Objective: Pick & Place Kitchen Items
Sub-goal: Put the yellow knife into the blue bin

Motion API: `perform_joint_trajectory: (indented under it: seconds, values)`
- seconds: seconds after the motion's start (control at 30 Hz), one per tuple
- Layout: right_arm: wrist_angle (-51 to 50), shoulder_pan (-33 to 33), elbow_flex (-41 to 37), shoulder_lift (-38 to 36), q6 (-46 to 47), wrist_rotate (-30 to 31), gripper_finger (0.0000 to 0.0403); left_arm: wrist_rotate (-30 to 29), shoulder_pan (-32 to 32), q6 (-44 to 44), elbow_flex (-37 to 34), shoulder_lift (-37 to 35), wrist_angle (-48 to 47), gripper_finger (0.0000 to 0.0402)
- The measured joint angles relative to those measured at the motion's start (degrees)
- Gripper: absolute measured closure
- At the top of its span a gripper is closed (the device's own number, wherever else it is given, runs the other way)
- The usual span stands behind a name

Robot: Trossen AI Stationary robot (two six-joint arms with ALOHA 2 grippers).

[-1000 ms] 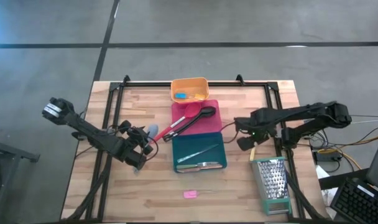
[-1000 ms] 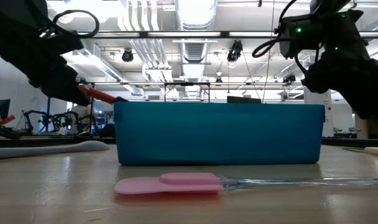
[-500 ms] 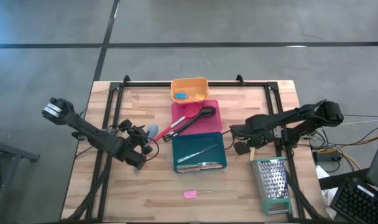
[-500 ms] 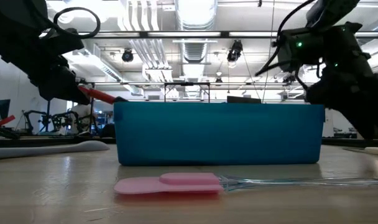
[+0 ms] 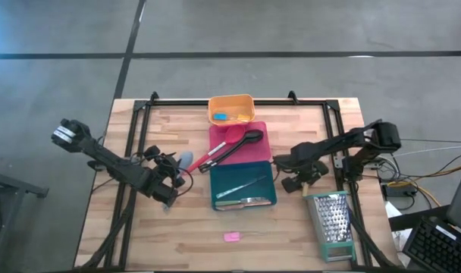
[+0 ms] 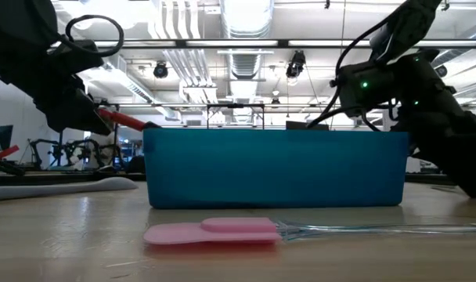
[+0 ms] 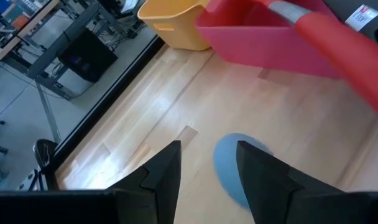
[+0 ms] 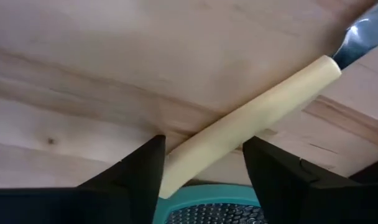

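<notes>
Yellow-handled knife (image 8: 251, 118) lay flat on the wooden table (image 5: 139, 235), just right of the teal tray (image 5: 244, 186) and near the box grater (image 5: 333, 224). Right gripper (image 8: 201, 163) hung low over it, fingers (image 8: 130, 171) parted to either side of the pale handle, not closed on it. Left gripper (image 7: 204, 168), also parted and holding nothing, hovered above the grey spoon (image 7: 239, 168), beside the pink tray (image 7: 270, 37).

I see bare bench (image 5: 139, 227) at front left; trays (teal tray (image 5: 244, 186) frontmost) block the centre, grater (image 5: 333, 225) front right.
</notes>
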Motion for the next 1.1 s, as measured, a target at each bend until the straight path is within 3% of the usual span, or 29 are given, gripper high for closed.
perform_joint_trajectory:
  seconds: [0.43,0.67,0.93,1.1]
  values:
    - [1.9,0.1,-0.3,-2.5,-1.2,0.7,0.035,0.1,0.0,-0.7,-0.2,0.0,0.0,0.0243]
    - [2.3,0.0,-0.4,-3.4,-1.7,3.5,0.0352,0.1,0.0,-0.7,-0.2,0.0,0.3,0.0243]
    - [2.7,-0.2,-0.7,-9.7,-1.2,16.4,0.0352,0.1,0.0,-0.8,-0.2,0.0,0.4,0.0243]
    - [0.8,-0.1,-1.1,-16.3,1.0,19.5,0.0352,0.1,0.0,-0.8,-0.2,0.0,0.7,0.0243]
